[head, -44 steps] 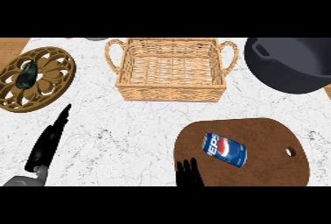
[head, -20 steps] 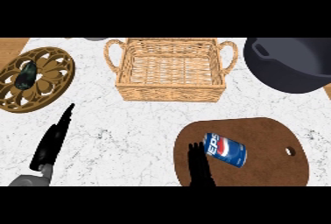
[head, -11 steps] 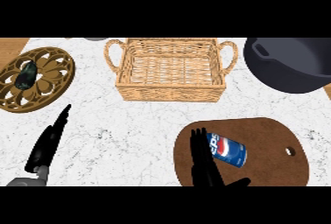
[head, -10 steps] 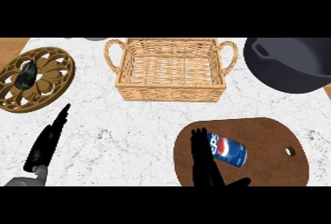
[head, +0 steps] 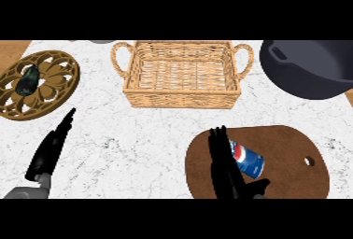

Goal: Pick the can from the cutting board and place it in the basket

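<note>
- The can (head: 247, 161) is lying on its side on the round brown cutting board (head: 289, 154), and its left end is hidden behind the right hand (head: 224, 165).
- That hand's fingers are straight and pointing up along the can, thumb out near the bottom edge, not wrapped around it.
- Left hand (head: 50, 149) is flat and released over the counter (head: 138, 135).
- Basket (head: 183, 74) sits up top, well apart from the can; the dark pot (head: 310, 65) is cut off at the right.

Bare counter (head: 138, 135) between cutting board (head: 289, 144) and basket (head: 183, 70): open passage. Basket interior: unoccupied, handles at both sides. Dark pot (head: 310, 65) just right of basket. Round trivet (head: 38, 84) far left, apart.
</note>
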Controlling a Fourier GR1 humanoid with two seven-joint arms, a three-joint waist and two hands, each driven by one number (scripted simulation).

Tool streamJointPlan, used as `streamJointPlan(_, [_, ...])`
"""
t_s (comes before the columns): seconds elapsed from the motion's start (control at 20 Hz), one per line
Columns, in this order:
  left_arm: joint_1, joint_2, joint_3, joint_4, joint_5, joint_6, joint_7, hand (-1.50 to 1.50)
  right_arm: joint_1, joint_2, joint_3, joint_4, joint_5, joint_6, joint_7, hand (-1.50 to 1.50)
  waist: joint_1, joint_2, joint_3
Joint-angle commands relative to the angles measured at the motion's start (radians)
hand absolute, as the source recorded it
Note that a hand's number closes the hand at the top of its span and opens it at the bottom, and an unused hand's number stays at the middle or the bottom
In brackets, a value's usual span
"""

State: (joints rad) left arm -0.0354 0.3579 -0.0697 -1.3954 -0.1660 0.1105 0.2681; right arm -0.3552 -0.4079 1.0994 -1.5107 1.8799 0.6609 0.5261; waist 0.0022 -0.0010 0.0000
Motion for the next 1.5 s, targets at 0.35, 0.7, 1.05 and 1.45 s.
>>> streamJointPlan(0.35, [-0.020, -0.052, 0.010, 0.046, -0.055, 0.019, -0.013, 0.00, 0.125, 0.016, -0.078, -0.012, -0.004, 0.053, -0.057, 1.50, -0.009, 0.001, 0.000])
streamJointPlan(0.7, [0.025, -0.034, 0.029, 0.035, -0.038, -0.014, -0.060, 0.00, 0.122, 0.017, -0.088, 0.138, -0.010, -0.031, -0.119, 1.50, 0.003, 0.002, 0.000])
streamJointPlan(1.05, [0.017, -0.037, 0.033, 0.012, -0.034, -0.036, -0.022, 0.00, 0.155, 0.057, -0.139, 0.078, -0.002, -0.161, -0.050, 1.50, -0.004, 0.002, 0.001])
streamJointPlan(1.45, [0.045, -0.022, 0.073, -0.008, -0.012, -0.018, -0.014, 0.00, 0.235, 0.364, -0.727, -0.133, -0.424, -0.424, 0.148, 1.50, -0.053, 0.004, 0.009])
